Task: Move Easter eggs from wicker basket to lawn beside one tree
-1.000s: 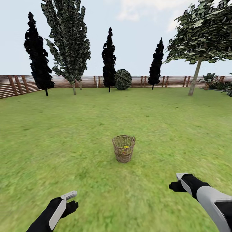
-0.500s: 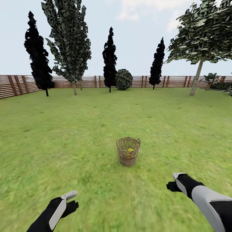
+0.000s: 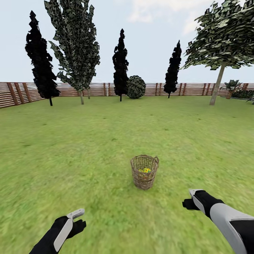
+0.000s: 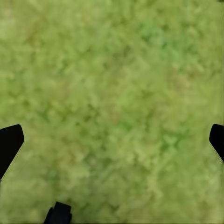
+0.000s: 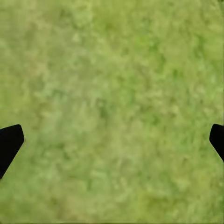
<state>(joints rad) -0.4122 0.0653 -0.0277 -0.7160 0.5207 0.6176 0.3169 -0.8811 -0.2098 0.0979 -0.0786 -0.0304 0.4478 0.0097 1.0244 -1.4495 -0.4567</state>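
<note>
The wicker basket [image 3: 144, 173] stands upright on the lawn [image 3: 70, 148], in the middle of the head view a short way ahead of both arms. Yellow Easter eggs [image 3: 145, 170] with spots of colour show through its open top; how many I cannot tell. My left gripper [image 3: 80, 219] hovers low over the grass, left of and nearer than the basket, open and empty. My right gripper [image 3: 189, 200] hangs right of the basket and nearer, also open and empty. In both wrist views the dark fingertips [image 4: 9, 144] [image 5: 9, 142] sit wide apart over bare grass.
A leafy tree with a bare grey trunk [image 3: 217, 86] stands far right by the slatted fence [image 3: 14, 93]. Another leafy tree [image 3: 81, 95] stands far left. Dark conical trees [image 3: 120, 67] and a round bush [image 3: 135, 87] line the back fence.
The whole view has shifted: the basket now sits lower, larger and further right, so the camera has come closer. The right arm sits in about the same place in view; both grippers remain open.
</note>
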